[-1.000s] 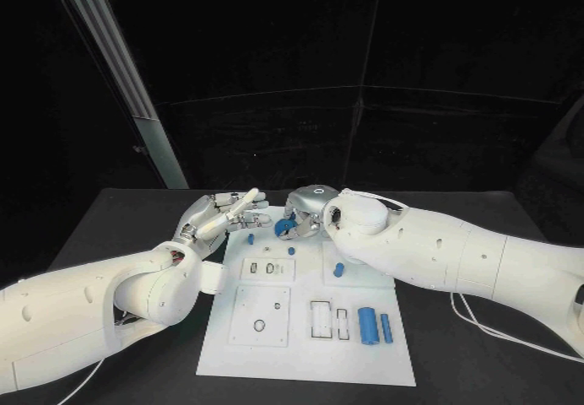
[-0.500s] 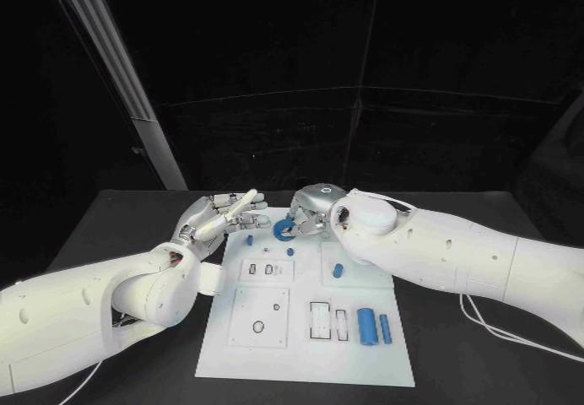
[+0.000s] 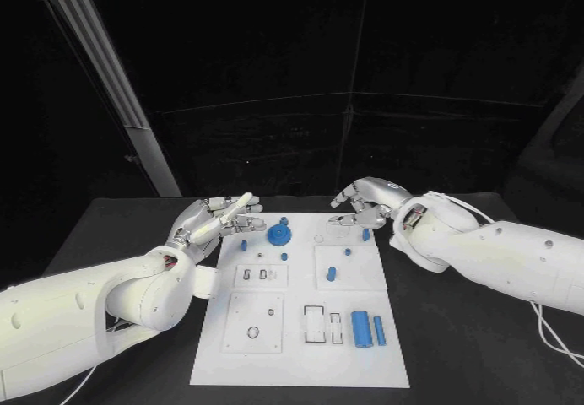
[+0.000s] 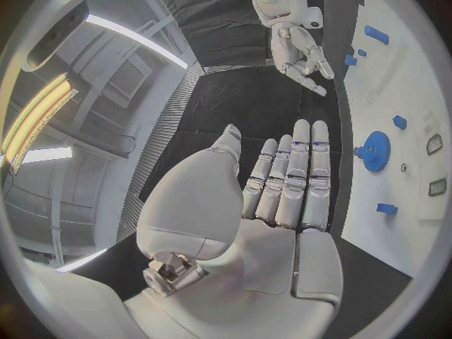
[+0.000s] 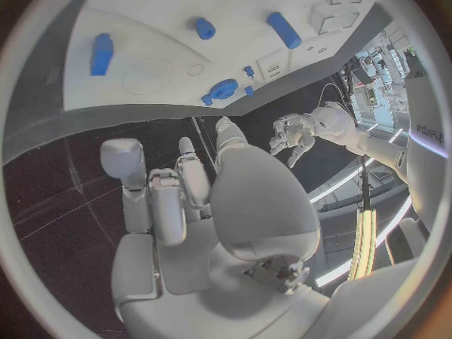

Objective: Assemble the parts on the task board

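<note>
- The left hand (image 3: 219,217), silver and jointed, hangs over the black table (image 3: 121,228) just off the far left corner of the task board (image 3: 292,354), fingers straight and close together, holding nothing
- The right hand (image 3: 365,202) hovers above the board's far right edge, fingers loosely bent and apart, nothing in its grasp
- Between the two hands a round blue gear (image 3: 283,233) with a toothed rim sits on the board's far end, clear of both hands
- Counted in the head view, nine blue parts show on the board: the gear, a small peg (image 3: 242,245) and another small piece (image 3: 283,255) beside it, a block (image 3: 365,234) near the right hand, a tiny stud (image 3: 347,251), an oval piece (image 3: 330,272) mid-board, and two cylinders near the right edge, one thick (image 3: 360,327), one thin (image 3: 379,331); a further dark speck by the peg is too small to tell
- The board is a flat, matte white rectangle carrying raised square plates with slots and a ring-shaped recess (image 3: 253,332)
- Bare white surface lies along the board's near edge, and open black table flanks it on both long sides, with each white arm crossing its own side
</note>
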{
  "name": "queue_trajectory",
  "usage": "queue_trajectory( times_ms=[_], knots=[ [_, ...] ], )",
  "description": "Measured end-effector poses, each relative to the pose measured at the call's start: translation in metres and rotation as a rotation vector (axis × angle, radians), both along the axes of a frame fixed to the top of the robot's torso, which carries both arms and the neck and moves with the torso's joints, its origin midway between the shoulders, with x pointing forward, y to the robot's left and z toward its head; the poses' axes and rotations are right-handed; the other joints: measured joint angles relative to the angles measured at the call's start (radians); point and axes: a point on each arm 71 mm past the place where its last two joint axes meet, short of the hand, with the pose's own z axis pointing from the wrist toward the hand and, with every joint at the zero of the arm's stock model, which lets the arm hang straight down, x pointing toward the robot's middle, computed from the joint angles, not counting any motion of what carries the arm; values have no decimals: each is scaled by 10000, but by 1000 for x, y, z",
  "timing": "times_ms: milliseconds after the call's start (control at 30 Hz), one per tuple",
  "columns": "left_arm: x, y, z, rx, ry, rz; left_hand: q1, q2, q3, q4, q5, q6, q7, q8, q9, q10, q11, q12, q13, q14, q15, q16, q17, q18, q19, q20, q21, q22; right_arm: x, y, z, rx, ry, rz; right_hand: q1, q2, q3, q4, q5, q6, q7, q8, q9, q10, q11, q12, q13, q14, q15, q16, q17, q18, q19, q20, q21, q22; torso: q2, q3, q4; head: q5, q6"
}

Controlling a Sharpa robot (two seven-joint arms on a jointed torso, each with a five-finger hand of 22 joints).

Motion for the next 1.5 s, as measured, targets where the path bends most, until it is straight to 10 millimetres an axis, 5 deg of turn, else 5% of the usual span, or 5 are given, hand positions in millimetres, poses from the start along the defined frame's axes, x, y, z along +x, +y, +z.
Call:
queue_trajectory(
  times_ms=[200,367,633,1167,1500],
  knots=[
    [0,-1,0,0,-5,-7,38,38,-27,-27,0,24,-24,5,0,0,0,0,0,37,37,-26,11,0,0,0,0,-12,-3,-34,0,446,204,-61,371,-33,-101,-157,34,0,0,0,0,0,0,0,0,0,0,0,0,0,0,0,0,39,-41,59,-128,-72,25],
    [1,-1,0,-1,-10,-12,38,38,-27,-27,0,24,-24,6,0,0,0,0,0,37,37,-25,10,0,0,0,0,-14,-3,-52,-11,622,439,-236,515,-46,-158,-214,33,0,0,0,0,-20,-21,0,2,0,0,0,-1,1,0,0,0,55,-48,83,-172,-138,43],
    [2,-2,0,9,-16,-5,38,38,-27,-26,0,24,-24,-33,0,0,0,0,0,37,37,-25,9,1,0,0,0,-19,1,-63,-25,712,817,-401,590,-48,-203,-304,33,0,1,0,0,-36,-37,-40,3,0,0,0,-1,0,0,-1,1,19,-41,84,-159,-226,-15],
    [3,-2,-1,26,-12,15,38,38,-26,-26,0,60,-60,-33,0,0,0,0,0,37,37,-25,17,1,0,0,0,-27,10,-63,-47,543,1530,-493,695,-47,-244,-345,-6,0,1,0,0,-36,-37,-40,5,0,0,0,-1,0,0,-1,2,-9,-37,58,-128,-176,-132],
    [4,-2,-2,27,-11,13,38,38,-26,-26,0,60,-60,-33,0,0,0,0,0,37,37,-25,16,0,0,0,0,-25,12,-65,-49,484,1636,-559,1213,394,18,-663,-739,47,4,0,6,-37,-35,1,88,-1,2,0,-1,1,0,-1,4,16,-44,65,-135,-176,-156]
  ],
)
